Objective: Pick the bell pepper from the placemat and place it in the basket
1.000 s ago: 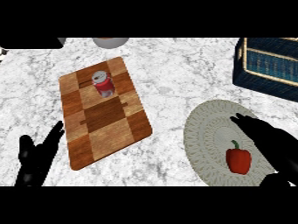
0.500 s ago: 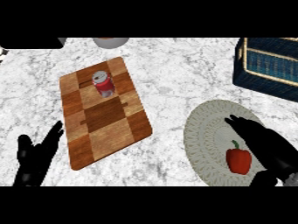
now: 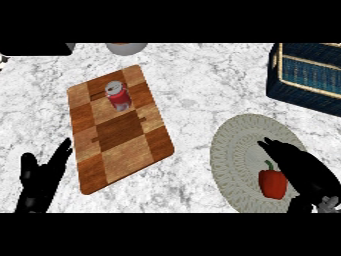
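Fingers (image 3: 280,149) of my right hand (image 3: 311,172) are spread apart, empty; the pepper (image 3: 274,183) lies just left of its palm on the placemat (image 3: 236,145), stem pointing far.

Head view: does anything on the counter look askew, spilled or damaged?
Only the wooden board lies askew, turned diagonally on the counter, with a red can on it. Nothing looks spilled or damaged; the bell pepper rests on its placemat.
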Controlling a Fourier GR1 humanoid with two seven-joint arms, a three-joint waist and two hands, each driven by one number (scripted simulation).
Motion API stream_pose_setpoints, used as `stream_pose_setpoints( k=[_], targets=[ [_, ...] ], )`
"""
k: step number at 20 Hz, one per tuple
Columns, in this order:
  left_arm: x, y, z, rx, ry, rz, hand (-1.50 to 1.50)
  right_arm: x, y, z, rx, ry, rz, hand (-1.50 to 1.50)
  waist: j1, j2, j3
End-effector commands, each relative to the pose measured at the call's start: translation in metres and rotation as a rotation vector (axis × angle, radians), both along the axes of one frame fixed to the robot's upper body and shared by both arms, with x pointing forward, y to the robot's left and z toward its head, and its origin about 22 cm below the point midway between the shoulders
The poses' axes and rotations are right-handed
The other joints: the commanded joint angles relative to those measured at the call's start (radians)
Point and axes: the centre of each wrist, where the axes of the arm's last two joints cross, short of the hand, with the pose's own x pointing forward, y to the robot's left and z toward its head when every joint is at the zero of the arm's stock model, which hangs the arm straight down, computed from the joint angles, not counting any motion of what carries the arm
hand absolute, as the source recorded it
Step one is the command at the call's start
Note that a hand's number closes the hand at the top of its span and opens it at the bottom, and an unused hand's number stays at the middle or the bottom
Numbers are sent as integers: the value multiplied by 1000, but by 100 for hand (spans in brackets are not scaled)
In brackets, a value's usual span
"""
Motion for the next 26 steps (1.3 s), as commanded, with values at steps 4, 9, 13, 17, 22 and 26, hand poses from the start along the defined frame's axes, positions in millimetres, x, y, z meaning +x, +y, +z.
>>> stream_pose_setpoints(
  k=[4,9,13,17,22,26],
  targets=[
    [-6,0,2,-8,94,8,0,15,-2,-6,8,-8,0,-150,4,7,-9],
    [-21,-13,-20,-31,73,8,0,15,-9,-26,22,-23,2,-150,3,7,-10],
    [-22,8,-13,-8,88,22,0,8,-21,-36,-11,-17,65,150,2,7,-10],
    [5,-8,-18,-23,83,21,0,25,-8,-42,-91,-92,124,150,2,9,-10],
    [-16,3,-7,-9,86,4,0,21,-1,-47,-91,-104,154,150,4,7,-10],
    [-5,3,-12,-35,78,3,0,48,43,-34,-65,-125,19,150,13,10,-10]
  ],
)
